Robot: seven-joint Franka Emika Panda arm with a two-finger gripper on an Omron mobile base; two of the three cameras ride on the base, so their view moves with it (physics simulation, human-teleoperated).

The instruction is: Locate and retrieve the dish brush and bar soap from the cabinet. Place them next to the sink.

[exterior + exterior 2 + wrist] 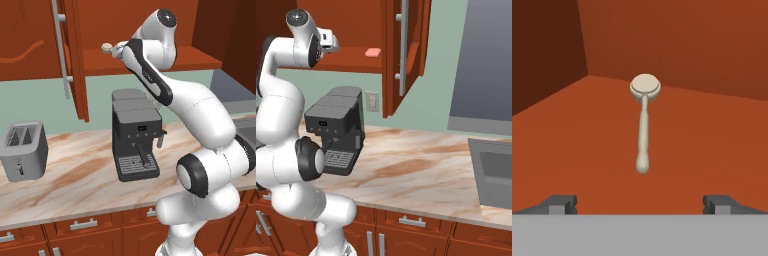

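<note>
Counter [75,185]: marbled beige-brown stone with darker veins, running the width of both base views, over reddish-brown drawers with short silver handles.
Wall: pale green behind the counter; a light outlet plate [372,102] sat on it beside the coffee machine.
Cabinet [75,55]: reddish-brown wood, door swung open, long vertical silver bar handle on it; the shelf inside was bare wood of the same colour.
Sink [496,172]: dark grey basin recessed into the stone at the right end of the counter.
Coffee machine [135,132]: dark grey, standing on the counter below the open cabinet.
Toaster [24,150]: grey, two slots, on the counter well to the left of the coffee machine.
Dish brush [643,120]: lay flat on the cabinet shelf, round cream head toward the back wall, handle pointing toward the tool.
Bar soap [372,52]: pink, flat on the same shelf, toward its back, apart from the tool.
Tool [641,202]: fingers spread wide and released, holding nothing, just short of the brush handle's end.
Writing: no brand or label legible anywhere.
</note>
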